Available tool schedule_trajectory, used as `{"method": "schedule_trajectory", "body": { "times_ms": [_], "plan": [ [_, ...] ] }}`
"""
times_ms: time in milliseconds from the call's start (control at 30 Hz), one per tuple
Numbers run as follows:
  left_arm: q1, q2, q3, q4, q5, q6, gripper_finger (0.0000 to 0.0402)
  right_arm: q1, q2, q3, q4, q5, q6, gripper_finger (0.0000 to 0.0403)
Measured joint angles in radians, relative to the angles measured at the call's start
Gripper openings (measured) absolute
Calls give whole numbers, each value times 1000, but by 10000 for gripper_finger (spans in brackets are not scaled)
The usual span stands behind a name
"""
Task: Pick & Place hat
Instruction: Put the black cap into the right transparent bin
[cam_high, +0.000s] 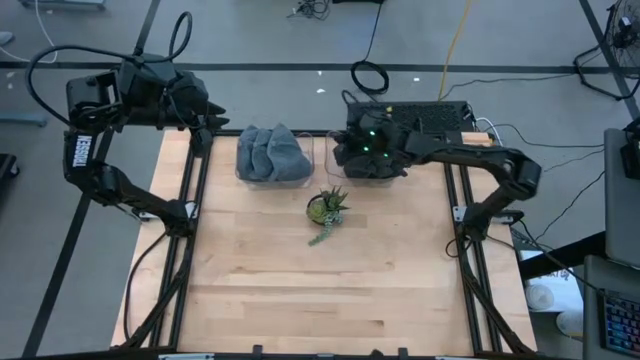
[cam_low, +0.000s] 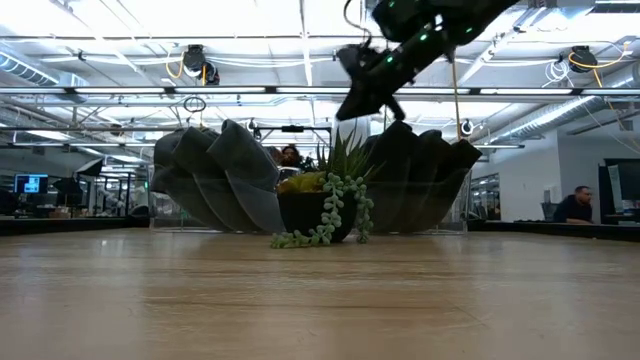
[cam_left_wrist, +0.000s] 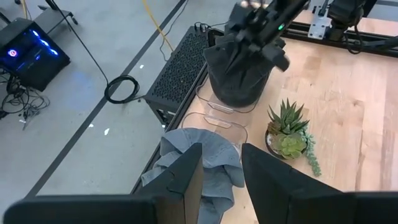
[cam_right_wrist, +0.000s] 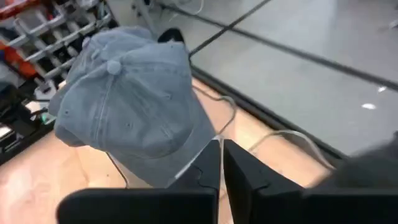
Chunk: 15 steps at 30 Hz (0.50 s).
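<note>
I see the wooden table top (cam_high: 330, 290) from above, with two clear plastic bins at its far edge. The left clear bin (cam_high: 243, 172) holds a stack of blue-grey denim caps (cam_high: 273, 152). The right clear bin (cam_left_wrist: 219, 112) holds a pile of dark grey caps (cam_left_wrist: 239, 81). Between them, a little nearer to me, stands a small potted succulent with a hanging green strand (cam_high: 326, 210).

My right gripper (cam_high: 362, 140) is above the dark caps in the right bin. In the right wrist view its two fingers (cam_right_wrist: 205, 169) stand almost together, with only a thin gap, and I see nothing between them. In that same view the blue-grey caps are just beyond the fingertips, apart from them.

My left gripper (cam_left_wrist: 221, 168) waits at the far left corner of the table, outside the frame rail. Its fingers (cam_left_wrist: 186, 177) are partly apart and they hold nothing. Its camera looks over the denim caps toward the right arm.

In the low view, one person sits far behind at the right.
</note>
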Motion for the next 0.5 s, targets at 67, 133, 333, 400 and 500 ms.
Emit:
{"method": "schedule_trajectory", "body": {
  "times_ms": [67, 133, 333, 400, 500],
  "plan": [
    [0, 0, 0, 0, 0, 0, 120, -14, 51, 33, -17, -27, 8, 6],
    [0, 0, 0, -2, 0, 0, 120, -32, 81, 40, -59, -42, 20, 2],
    [0, -1, 0, -5, 0, -2, 120, -70, 73, 34, -228, 1, 58, 0],
    [0, -1, 0, -5, 0, -2, 120, -72, 53, 16, -255, 32, 60, 0],
    [0, -1, 0, -5, 0, 15, 120, -79, 44, -10, -276, 33, 107, 0]
  ]
}}
